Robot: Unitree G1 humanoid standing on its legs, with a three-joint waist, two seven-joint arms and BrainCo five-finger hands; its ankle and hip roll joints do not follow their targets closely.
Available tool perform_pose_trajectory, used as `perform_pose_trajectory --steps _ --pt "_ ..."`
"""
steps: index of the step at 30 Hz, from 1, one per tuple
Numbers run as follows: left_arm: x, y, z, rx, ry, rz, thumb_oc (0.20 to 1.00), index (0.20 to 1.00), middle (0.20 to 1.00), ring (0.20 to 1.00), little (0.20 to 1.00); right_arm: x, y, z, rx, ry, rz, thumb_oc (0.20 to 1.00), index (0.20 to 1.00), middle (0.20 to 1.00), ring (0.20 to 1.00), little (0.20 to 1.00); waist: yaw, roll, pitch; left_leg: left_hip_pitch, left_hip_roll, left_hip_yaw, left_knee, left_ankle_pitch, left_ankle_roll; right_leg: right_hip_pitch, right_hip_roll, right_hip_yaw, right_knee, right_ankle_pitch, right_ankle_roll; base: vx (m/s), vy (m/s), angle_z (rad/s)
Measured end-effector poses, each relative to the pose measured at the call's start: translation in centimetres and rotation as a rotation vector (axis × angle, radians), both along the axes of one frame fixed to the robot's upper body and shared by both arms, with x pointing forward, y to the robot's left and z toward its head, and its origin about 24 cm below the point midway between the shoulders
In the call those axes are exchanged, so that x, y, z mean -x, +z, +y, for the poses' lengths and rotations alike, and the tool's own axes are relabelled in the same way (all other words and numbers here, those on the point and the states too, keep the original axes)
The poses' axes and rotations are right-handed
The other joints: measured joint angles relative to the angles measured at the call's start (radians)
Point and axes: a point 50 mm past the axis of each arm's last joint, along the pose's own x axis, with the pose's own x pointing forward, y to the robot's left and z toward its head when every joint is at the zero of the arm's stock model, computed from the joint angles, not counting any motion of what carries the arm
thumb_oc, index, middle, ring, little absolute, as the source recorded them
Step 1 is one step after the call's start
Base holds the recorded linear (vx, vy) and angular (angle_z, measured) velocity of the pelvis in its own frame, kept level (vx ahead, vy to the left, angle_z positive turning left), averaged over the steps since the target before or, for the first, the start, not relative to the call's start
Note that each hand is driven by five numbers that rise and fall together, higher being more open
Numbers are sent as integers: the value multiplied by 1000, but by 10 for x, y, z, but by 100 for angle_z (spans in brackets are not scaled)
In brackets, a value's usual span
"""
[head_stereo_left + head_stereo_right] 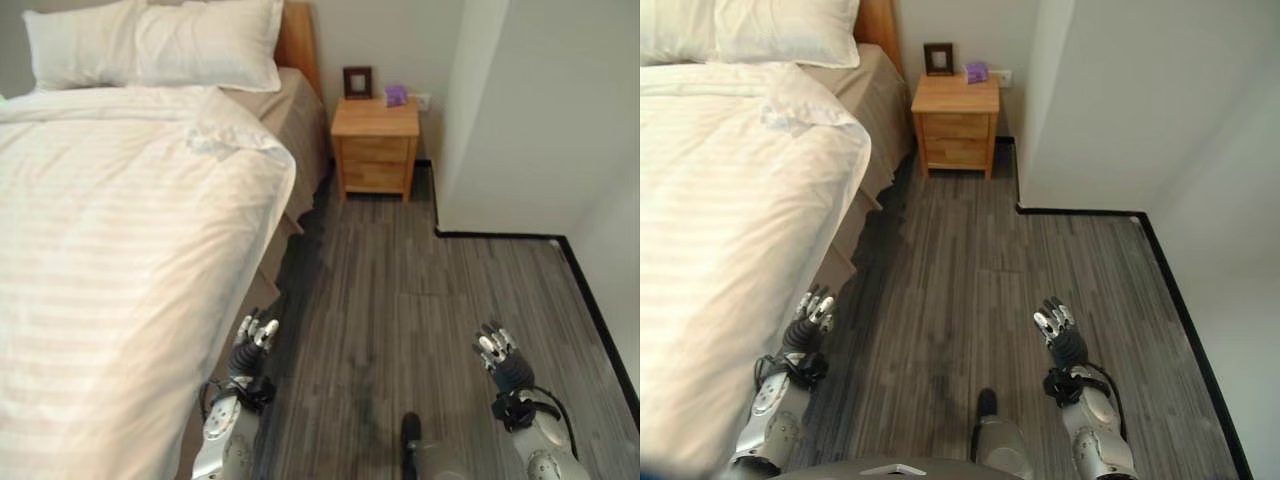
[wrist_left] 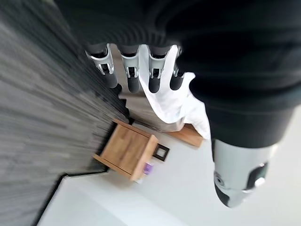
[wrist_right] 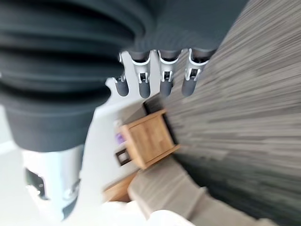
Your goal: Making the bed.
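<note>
A bed takes up the left side, covered by a white striped duvet (image 1: 110,270) whose near corner is folded back by the head end, leaving tan sheet (image 1: 290,115) bare. Two white pillows (image 1: 160,42) lean against the wooden headboard (image 1: 297,40). My left hand (image 1: 252,345) hangs low beside the bed's side edge, fingers relaxed and holding nothing (image 2: 134,70). My right hand (image 1: 500,355) hangs over the floor to the right, also open and empty (image 3: 160,75).
A wooden nightstand (image 1: 375,140) stands past the bed's head end, with a small picture frame (image 1: 357,82) and a purple object (image 1: 396,95) on top. A white wall corner (image 1: 500,120) juts out on the right. Grey plank floor (image 1: 400,300) runs between bed and wall.
</note>
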Motion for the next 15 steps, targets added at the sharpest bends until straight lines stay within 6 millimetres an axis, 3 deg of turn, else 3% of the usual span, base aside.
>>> perform_pose_trajectory --steps 3,4,5,6,9,10,13,14,15 --pt "-3 5 4 29 9 -25 1000 1000 1000 1000 1000 -7 5 2 11 10 -19 1000 1000 1000 1000 1000 36 -37 22 -123 6 67 -79 -2 -3 104 -3 -17 -70 -34 -1 681 -200 11" --pt "0 3 5 29 10 -16 1000 1000 1000 1000 1000 -10 9 2 9 4 -38 1000 1000 1000 1000 1000 40 -43 22 -129 9 111 -211 2 -8 134 0 -26 -102 -33 -3 607 -77 17" --pt "4 -1 5 34 9 -4 1000 1000 1000 1000 1000 -12 14 2 14 7 -59 1000 1000 1000 1000 1000 50 -29 23 -143 9 163 -367 5 -5 180 19 -48 -144 -39 5 421 -30 21" --pt "6 -2 5 36 4 0 1000 1000 1000 1000 1000 -12 14 3 16 12 -62 1000 1000 1000 1000 1000 54 -19 18 -146 11 191 -441 7 -2 198 33 -55 -166 -43 8 408 -15 25" --pt "12 -6 8 84 50 7 1000 1000 1000 1000 1000 -14 16 2 47 28 -65 1000 1000 1000 1000 1000 101 29 -6 -135 -49 227 -785 49 5 244 82 -64 -168 -102 17 625 -24 11" --pt "15 -6 14 82 82 6 1000 1000 1000 1000 1000 -14 16 3 68 41 -64 1000 1000 1000 1000 1000 117 38 -14 -126 -73 255 -840 56 12 271 94 -68 -167 -124 22 645 -7 5" --pt "31 -6 39 60 195 11 1000 1000 1000 1000 1000 -14 16 6 92 62 -64 1000 1000 1000 1000 1000 141 44 -48 -88 -105 262 -844 67 34 351 109 -45 -161 -202 44 499 63 -19" --pt "40 -6 48 50 245 20 1000 1000 1000 1000 1000 -12 15 7 101 77 -60 1000 1000 1000 1000 1000 144 31 -68 -53 -117 261 -853 68 39 365 106 -34 -139 -240 57 481 148 -34" --pt "45 -6 55 37 275 22 1000 1000 1000 1000 1000 -10 13 7 106 85 -54 1000 1000 1000 1000 1000 141 38 -97 -26 -119 262 -869 100 111 362 98 -25 -75 -293 79 446 214 -29"
